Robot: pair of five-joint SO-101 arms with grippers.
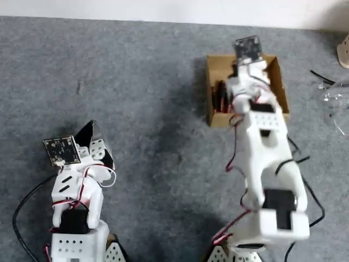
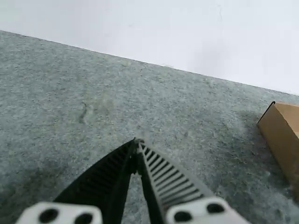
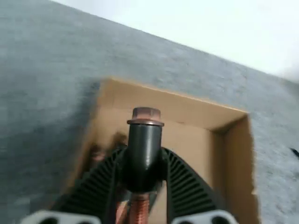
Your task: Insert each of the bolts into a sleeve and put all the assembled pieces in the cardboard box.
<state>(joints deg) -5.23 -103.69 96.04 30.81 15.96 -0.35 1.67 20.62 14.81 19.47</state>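
Bolt point(image 3: 146, 115) in black sleeve point(image 3: 145, 140), clamped in right gripper point(image 3: 142, 157) above cardboard box point(image 3: 187, 109), seemingly part-filled; left gripper point(image 2: 137, 145) closed, empty.

The table point(image 1: 152, 98) is covered in a grey, felt-like cloth, matt and coarse-napped, and the cardboard box point(image 3: 196, 109) is plain brown paperboard with a dull finish. The bolt point(image 3: 146, 115) looks like copper-toned metal with a soft sheen, and its sleeve point(image 3: 143, 147) is smooth and black with a faint gloss. The fingers point(image 3: 189, 186) are matt black ribbed plastic, and the right arm point(image 1: 270, 164) has a smooth white plastic shell.
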